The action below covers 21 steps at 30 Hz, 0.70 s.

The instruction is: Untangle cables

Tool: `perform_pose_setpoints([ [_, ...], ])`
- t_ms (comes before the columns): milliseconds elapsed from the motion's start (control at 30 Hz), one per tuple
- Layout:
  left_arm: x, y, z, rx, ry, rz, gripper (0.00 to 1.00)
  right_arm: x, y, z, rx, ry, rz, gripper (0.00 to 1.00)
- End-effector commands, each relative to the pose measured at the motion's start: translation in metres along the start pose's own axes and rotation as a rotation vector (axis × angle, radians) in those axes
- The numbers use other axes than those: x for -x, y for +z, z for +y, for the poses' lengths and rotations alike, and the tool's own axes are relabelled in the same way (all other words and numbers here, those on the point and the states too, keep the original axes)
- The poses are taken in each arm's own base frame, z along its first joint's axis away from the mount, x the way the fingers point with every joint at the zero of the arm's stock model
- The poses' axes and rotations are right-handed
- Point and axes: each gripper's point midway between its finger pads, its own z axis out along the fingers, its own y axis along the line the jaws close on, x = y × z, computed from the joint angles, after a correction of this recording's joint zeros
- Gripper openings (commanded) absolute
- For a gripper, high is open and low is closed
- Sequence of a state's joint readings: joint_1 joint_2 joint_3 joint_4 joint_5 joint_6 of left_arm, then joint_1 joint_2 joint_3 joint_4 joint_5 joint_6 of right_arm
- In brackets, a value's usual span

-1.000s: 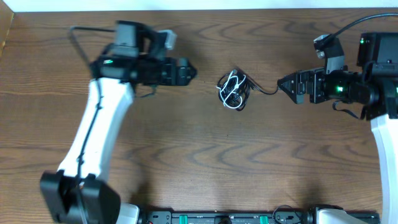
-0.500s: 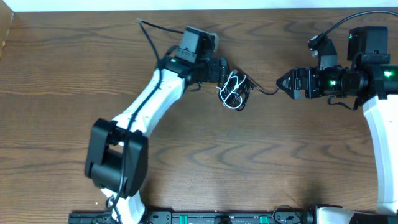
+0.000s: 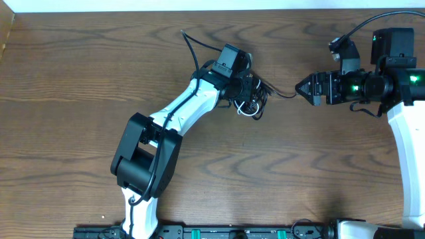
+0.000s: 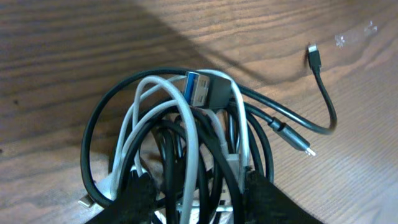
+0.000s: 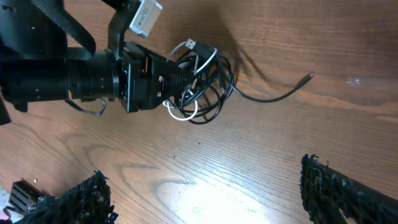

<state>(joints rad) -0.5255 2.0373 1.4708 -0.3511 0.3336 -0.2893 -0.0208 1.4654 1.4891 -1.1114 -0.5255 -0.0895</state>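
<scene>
The cables [image 3: 253,101] lie bunched in a small knot of black and white cords at the table's middle back. In the left wrist view the cables [image 4: 186,137] fill the lower middle, a blue-tongued USB plug [image 4: 202,88] on top. My left gripper [image 3: 247,91] is pushed into the knot; its gripper [image 4: 199,186] has several strands between half-closed fingers, and a firm grip does not show. A black tail [image 5: 273,96] runs out to the right. My right gripper [image 3: 297,88] hovers just right of that tail, open and empty, its gripper [image 5: 205,186] above bare wood.
The left arm [image 3: 179,113] stretches diagonally from the front edge to the knot, its black lead [image 3: 188,41] looping behind it. The right arm [image 3: 392,86] fills the right side. Arm bases [image 3: 232,232] line the front edge. The table's back edge [image 3: 199,9] is close behind.
The left arm has swung right from just left of the knot into it, and its jaws have narrowed around strands. The right gripper crept slightly left, still open.
</scene>
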Motion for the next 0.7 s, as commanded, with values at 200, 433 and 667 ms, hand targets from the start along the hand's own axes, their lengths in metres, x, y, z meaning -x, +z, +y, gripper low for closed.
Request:
perform_pose_setpoints([
  [200, 0.023, -0.009, 0.004, 0.042, 0.001, -0.082, 0.09, 0.004, -0.003, 0.006, 0.007, -0.009, -0.010, 0.95],
  [433, 0.042, -0.050, -0.019, -0.003, 0.009, -0.164, 0.09, -0.001, 0.001, 0.004, 0.009, 0.001, 0.006, 0.96],
  [667, 0.058, -0.125, -0.047, -0.061, -0.086, -0.269, 0.08, -0.006, 0.006, 0.002, 0.014, 0.015, 0.020, 0.96],
])
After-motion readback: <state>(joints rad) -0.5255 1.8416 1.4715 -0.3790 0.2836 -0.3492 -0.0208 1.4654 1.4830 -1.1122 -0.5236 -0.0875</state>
